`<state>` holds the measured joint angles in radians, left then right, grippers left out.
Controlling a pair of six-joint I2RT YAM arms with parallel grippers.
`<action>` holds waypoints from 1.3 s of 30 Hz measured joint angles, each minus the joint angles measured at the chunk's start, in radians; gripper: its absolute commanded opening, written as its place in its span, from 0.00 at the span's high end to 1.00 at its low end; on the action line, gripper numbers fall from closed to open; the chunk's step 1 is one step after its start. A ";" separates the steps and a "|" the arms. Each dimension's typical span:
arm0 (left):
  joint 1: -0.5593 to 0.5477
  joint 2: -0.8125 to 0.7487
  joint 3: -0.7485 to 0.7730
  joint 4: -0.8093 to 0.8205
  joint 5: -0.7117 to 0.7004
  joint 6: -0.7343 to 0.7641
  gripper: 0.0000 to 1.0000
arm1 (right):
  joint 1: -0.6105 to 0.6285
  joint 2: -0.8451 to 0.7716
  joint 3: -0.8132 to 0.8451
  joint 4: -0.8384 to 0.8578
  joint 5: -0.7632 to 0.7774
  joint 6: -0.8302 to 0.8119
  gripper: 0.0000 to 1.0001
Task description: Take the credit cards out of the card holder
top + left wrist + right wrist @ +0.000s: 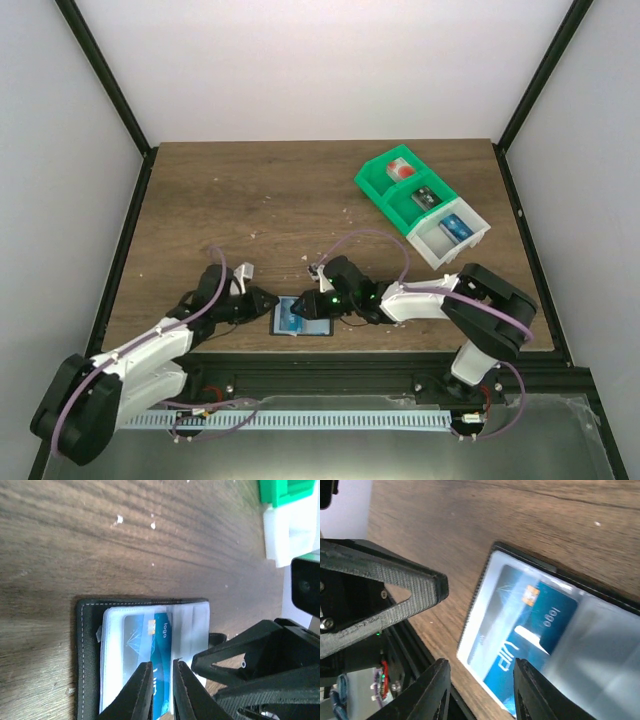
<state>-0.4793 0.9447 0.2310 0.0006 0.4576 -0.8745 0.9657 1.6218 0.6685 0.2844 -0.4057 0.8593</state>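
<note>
Left tool over "VIP" credit card

The card holder lies open on the wooden table, its black edging stitched in white. A blue credit card (printed "logo") sits behind the clear sleeve. The left gripper has its fingers nearly together over that card; whether they pinch it is unclear.

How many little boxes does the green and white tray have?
3, in a row: far green box (red thing inside), middle green box (dark thing), near white box (blue thing).
</note>
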 measured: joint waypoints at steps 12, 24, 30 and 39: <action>-0.041 0.204 -0.057 0.182 0.089 0.008 0.94 | 0.003 0.051 0.010 -0.074 0.079 -0.028 0.70; -0.051 0.272 -0.065 0.259 0.091 0.018 0.99 | 0.007 0.034 0.011 -0.097 0.115 -0.008 0.71; -0.052 0.252 -0.065 0.235 0.076 0.018 0.98 | 0.007 0.048 0.011 -0.071 0.106 0.032 0.70; -0.052 0.215 -0.065 0.189 0.051 0.018 0.98 | 0.007 0.055 0.011 -0.050 0.096 0.092 0.69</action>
<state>-0.5312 1.1599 0.1661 0.1894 0.5087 -0.8566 0.9730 1.6768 0.6796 0.2340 -0.3099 0.9512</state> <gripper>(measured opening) 0.024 0.306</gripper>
